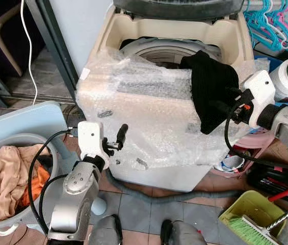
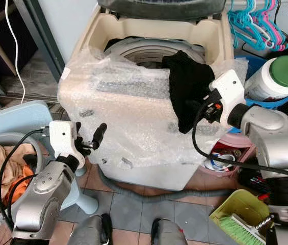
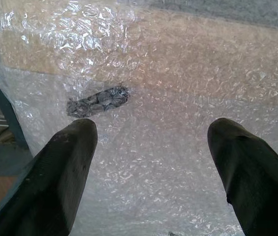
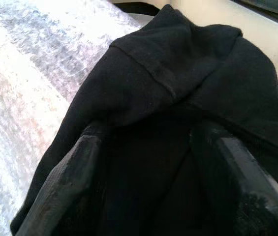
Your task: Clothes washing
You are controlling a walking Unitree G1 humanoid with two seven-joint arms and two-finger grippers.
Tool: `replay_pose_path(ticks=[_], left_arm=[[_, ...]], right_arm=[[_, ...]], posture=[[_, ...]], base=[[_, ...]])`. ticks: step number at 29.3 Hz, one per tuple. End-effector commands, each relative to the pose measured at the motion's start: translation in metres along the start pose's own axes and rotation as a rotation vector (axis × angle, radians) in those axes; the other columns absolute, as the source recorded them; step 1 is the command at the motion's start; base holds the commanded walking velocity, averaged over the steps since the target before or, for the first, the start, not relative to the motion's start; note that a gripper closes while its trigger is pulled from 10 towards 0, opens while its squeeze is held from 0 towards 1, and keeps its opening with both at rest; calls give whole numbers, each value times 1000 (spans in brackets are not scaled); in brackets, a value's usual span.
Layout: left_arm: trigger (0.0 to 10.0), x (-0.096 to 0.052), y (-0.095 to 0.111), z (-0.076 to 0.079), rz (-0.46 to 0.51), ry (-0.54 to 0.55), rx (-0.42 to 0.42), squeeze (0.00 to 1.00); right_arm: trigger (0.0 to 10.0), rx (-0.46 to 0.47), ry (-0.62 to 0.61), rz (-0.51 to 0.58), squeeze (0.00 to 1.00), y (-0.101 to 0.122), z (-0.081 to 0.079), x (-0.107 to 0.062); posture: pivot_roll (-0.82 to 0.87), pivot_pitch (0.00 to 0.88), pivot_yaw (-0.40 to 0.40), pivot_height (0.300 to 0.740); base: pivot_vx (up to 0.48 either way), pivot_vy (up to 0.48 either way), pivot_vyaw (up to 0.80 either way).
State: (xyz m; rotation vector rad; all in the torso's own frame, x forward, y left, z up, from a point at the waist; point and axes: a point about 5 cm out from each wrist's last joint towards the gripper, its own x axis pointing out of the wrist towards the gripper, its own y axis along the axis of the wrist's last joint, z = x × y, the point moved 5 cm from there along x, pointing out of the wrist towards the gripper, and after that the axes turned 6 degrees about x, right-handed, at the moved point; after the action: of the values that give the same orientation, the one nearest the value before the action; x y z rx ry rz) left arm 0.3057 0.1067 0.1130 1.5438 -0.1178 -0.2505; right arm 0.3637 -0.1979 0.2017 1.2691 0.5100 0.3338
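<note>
A bubble-wrapped washing machine [image 1: 149, 127] stands open-lidded, a black garment [image 1: 212, 89] draped over its front rim, hanging outward. The right claw [image 4: 148, 162] is open around the garment, the drum just beyond; the left claw [image 3: 151, 162], released, hovers lower, further away.

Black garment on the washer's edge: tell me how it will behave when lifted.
The black garment is probably floppy: it drapes in folds over the bubble-wrapped washing machine. Likely light, and it should sag on both sides of the right gripper, whose jaws straddle the cloth.
</note>
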Motion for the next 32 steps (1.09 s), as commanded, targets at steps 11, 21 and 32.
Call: replay_pose_path(ticks=[11, 21, 32], left_arm=[[10000, -2, -2, 3, -7, -1, -8, 0], [10000, 3, -2, 9, 2, 4, -24, 0], [10000, 2, -7, 2, -16, 55, -29, 0]], right_arm=[[0, 91, -329, 87, 0, 10, 9, 36], [0, 132, -407, 442, 0, 132, 48, 70], [10000, 10, -248, 548, 1000, 149, 24, 71]], posture=[[-62, 139, 25, 740], [-56, 128, -5, 740], [-58, 123, -9, 740]], base=[[0, 0, 0], [0, 0, 0], [0, 0, 0]])
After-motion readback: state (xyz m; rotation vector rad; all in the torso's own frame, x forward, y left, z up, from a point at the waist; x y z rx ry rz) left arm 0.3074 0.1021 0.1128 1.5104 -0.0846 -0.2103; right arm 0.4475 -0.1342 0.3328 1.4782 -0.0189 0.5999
